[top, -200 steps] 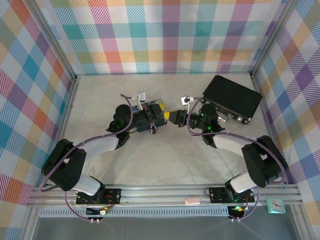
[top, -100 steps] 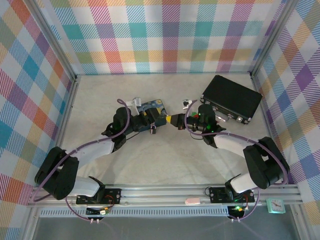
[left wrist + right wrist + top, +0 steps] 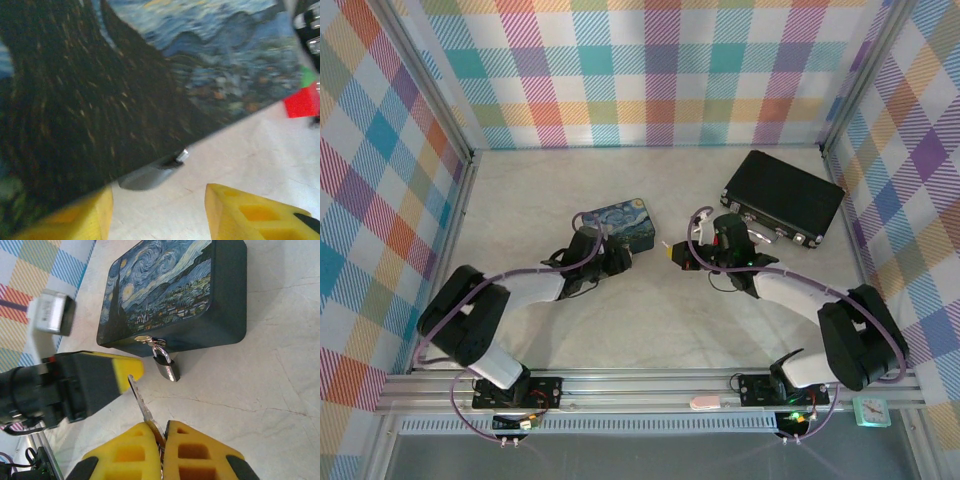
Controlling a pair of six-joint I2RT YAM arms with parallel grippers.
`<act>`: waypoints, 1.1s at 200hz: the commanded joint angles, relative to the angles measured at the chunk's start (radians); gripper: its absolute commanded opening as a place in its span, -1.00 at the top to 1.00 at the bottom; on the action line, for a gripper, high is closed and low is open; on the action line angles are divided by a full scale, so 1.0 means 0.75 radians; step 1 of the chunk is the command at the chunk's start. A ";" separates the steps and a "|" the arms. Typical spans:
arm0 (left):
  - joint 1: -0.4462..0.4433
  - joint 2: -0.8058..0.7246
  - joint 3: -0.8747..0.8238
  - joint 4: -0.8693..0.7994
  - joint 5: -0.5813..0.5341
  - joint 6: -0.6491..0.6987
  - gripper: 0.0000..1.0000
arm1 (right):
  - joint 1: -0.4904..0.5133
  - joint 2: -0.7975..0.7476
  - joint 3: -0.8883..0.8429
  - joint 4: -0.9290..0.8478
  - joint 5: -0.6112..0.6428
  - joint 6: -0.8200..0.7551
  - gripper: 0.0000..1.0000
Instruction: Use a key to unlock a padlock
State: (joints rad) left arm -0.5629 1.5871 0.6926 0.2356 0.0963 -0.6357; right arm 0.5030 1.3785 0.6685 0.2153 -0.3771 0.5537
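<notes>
The padlock, a small dark body with a silvery shackle, hangs from the hasp on the front of the painted tin. My right gripper is shut on the key, whose blade points up toward the padlock with a gap between them. My left gripper is open with bare table between its yellow fingers, low against the tin's front wall. The padlock lies blurred just ahead of it. In the top view the left gripper sits at the tin's near edge, and the right gripper is to its right.
A black case lies at the back right, behind the right arm. A small red-and-green block shows at the right edge of the left wrist view. Plaid walls enclose the table on three sides.
My left gripper has come down from high above the tin, opened, and dropped to the tin's near front edge. The right gripper, still holding the key, has shifted slightly nearer.
</notes>
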 commanded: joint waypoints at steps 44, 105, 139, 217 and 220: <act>-0.012 0.232 0.160 0.006 -0.108 0.073 0.04 | -0.004 -0.097 -0.030 -0.031 0.049 -0.039 1.00; -0.012 0.358 0.201 0.091 -0.116 0.041 0.25 | -0.004 -0.077 -0.020 -0.028 0.048 -0.040 1.00; -0.012 0.362 0.194 0.136 -0.083 0.011 0.72 | -0.004 -0.067 -0.020 -0.033 0.056 -0.035 1.00; 0.056 0.247 0.092 0.395 0.184 -0.343 1.00 | -0.003 0.062 -0.100 0.174 -0.050 0.173 1.00; 0.062 0.248 0.085 0.416 0.201 -0.365 1.00 | -0.004 0.074 -0.103 0.197 -0.063 0.188 1.00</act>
State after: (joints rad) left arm -0.5457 1.8126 0.7944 0.4255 0.1333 -0.7685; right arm 0.5030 1.3846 0.6231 0.2440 -0.3569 0.6041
